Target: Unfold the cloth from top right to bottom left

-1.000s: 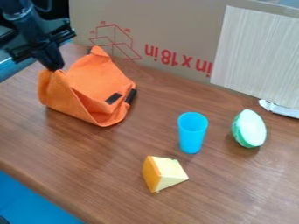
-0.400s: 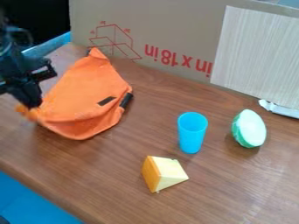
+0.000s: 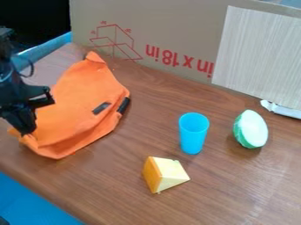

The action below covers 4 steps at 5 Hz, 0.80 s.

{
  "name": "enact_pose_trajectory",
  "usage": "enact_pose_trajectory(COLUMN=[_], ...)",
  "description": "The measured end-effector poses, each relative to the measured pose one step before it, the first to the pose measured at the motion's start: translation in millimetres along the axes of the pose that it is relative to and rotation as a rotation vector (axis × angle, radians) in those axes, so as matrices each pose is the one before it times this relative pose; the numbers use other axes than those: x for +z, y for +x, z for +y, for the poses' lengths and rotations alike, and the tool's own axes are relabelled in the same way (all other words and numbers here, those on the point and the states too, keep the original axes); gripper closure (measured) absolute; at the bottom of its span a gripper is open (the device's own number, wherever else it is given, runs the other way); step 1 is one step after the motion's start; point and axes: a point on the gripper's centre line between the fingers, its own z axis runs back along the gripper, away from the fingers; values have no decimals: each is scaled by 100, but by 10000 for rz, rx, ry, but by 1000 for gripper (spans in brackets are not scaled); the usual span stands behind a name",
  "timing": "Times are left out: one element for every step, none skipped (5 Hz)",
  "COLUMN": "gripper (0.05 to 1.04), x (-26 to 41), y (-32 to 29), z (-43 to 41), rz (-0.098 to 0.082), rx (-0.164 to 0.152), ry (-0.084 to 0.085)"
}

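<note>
Matt orange cloth [image 3: 88, 94], soft and creased, lies on a smooth wooden table [image 3: 126, 176] with a slight sheen. A blue cup [image 3: 192, 136] looks like smooth plastic, near a cardboard panel [image 3: 159, 26] with a matt, papery face.

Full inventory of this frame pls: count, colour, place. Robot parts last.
Cloth: one, orange, left part of table, partly folded
Dark patches: two, black, on the cloth's right side
Cup: one, blue, upright, right of centre
Wedge: one, yellow and orange, nearer the camera than the cup
Half-round piece: one, green and white, right of the cup
Table: one, brown wood-look
Cardboard: one sheet, tan with red print, behind the table
Panel: one, pale, upper right
Blue surface: lower left, beyond the table edge
Gripper: one, black, left edge, closed on the cloth's near-left corner
</note>
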Motion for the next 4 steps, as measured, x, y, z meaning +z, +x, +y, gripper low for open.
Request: enact_pose_trajectory(gripper=[784, 497, 207, 81], x=[-175, 392, 1661, 1707], y=[-601, -332, -413, -241], z=[186, -128, -660, 12], rz=[222, 192, 44, 147], rx=[-136, 33, 50, 108], ry=[107, -94, -434, -282])
